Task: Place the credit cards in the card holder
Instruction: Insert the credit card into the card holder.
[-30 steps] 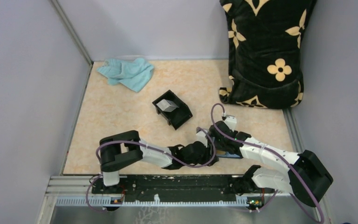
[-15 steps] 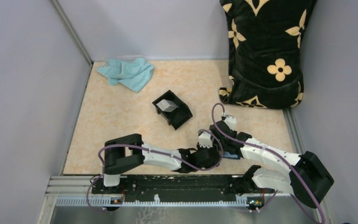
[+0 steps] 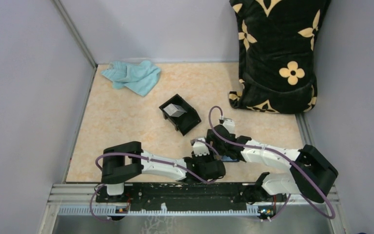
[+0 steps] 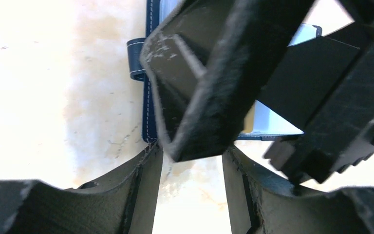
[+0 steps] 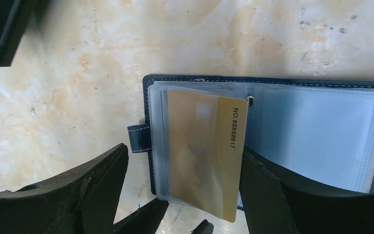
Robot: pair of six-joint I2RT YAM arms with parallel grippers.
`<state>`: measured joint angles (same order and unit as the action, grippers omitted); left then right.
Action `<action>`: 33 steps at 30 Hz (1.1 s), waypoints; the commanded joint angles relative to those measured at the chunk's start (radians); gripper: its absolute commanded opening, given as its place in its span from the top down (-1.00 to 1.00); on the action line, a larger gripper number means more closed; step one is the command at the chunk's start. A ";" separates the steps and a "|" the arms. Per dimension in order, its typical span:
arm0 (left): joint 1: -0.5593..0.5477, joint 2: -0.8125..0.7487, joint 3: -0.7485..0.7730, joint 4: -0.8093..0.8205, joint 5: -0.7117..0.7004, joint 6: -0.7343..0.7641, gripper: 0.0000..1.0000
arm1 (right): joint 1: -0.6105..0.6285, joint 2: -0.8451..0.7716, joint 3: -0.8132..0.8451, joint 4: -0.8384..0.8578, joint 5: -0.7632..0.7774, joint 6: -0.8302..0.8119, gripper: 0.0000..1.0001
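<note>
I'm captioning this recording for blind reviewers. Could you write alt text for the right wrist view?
An orange-yellow credit card sits partly slid into a clear sleeve on the left page of the open navy card holder, which lies flat on a beige marbled table. The right gripper is open, its jaws straddling the card.
</note>
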<state>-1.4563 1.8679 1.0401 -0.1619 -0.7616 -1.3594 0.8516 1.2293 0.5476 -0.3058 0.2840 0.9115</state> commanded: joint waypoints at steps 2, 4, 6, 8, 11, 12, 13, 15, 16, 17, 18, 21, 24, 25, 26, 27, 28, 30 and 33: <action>0.024 0.009 -0.053 -0.228 -0.081 -0.163 -0.12 | 0.043 -0.015 0.031 -0.042 -0.022 0.009 -0.58; 0.024 0.028 -0.036 -0.281 -0.097 -0.211 -0.12 | 0.043 -0.034 0.038 -0.067 -0.005 0.007 -0.58; 0.024 0.049 -0.016 -0.329 -0.109 -0.254 -0.14 | 0.043 -0.047 0.042 -0.086 -0.001 -0.001 -0.58; 0.024 0.068 -0.005 -0.373 -0.116 -0.314 -0.16 | 0.043 -0.057 0.047 -0.105 0.008 -0.007 -0.58; 0.025 0.077 -0.014 -0.393 -0.116 -0.374 -0.17 | 0.043 -0.072 0.059 -0.135 0.025 -0.019 -0.58; 0.026 0.079 -0.019 -0.395 -0.116 -0.386 -0.18 | 0.043 -0.076 0.063 -0.144 0.033 -0.023 -0.58; 0.028 0.080 -0.023 -0.395 -0.113 -0.398 -0.18 | 0.044 -0.078 0.068 -0.152 0.041 -0.027 -0.58; 0.028 0.076 -0.029 -0.392 -0.114 -0.408 -0.18 | 0.043 -0.079 0.075 -0.170 0.053 -0.033 -0.59; 0.028 0.072 -0.029 -0.391 -0.116 -0.409 -0.18 | 0.043 -0.079 0.076 -0.172 0.053 -0.035 -0.59; 0.028 0.067 -0.031 -0.391 -0.117 -0.408 -0.18 | 0.042 -0.078 0.075 -0.172 0.054 -0.036 -0.59; 0.028 0.063 -0.033 -0.390 -0.118 -0.407 -0.17 | 0.042 -0.075 0.076 -0.170 0.051 -0.039 -0.59; 0.028 0.049 -0.042 -0.377 -0.119 -0.394 -0.18 | 0.035 -0.060 0.070 -0.162 0.044 -0.039 -0.58; 0.028 0.040 -0.057 -0.353 -0.119 -0.381 -0.17 | 0.019 -0.048 0.052 -0.136 0.021 -0.042 -0.58; 0.028 0.036 -0.063 -0.346 -0.118 -0.380 -0.17 | 0.015 -0.045 0.048 -0.128 0.016 -0.043 -0.58; 0.028 0.033 -0.069 -0.342 -0.118 -0.380 -0.17 | 0.010 -0.040 0.046 -0.121 0.012 -0.044 -0.58; 0.028 0.029 -0.076 -0.337 -0.118 -0.380 -0.17 | 0.007 -0.037 0.044 -0.113 0.005 -0.047 -0.57; 0.028 0.025 -0.082 -0.332 -0.120 -0.380 -0.17 | 0.005 -0.034 0.042 -0.103 -0.001 -0.048 -0.57; 0.028 0.017 -0.096 -0.318 -0.121 -0.376 -0.17 | -0.002 -0.025 0.038 -0.082 -0.015 -0.052 -0.57; 0.028 0.014 -0.103 -0.310 -0.121 -0.371 -0.17 | -0.011 -0.001 0.041 -0.061 -0.036 -0.058 -0.57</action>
<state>-1.4452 1.8465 0.9951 -0.3607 -0.9340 -1.7271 0.8524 1.2037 0.5888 -0.4030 0.2955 0.8833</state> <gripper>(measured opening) 0.583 0.785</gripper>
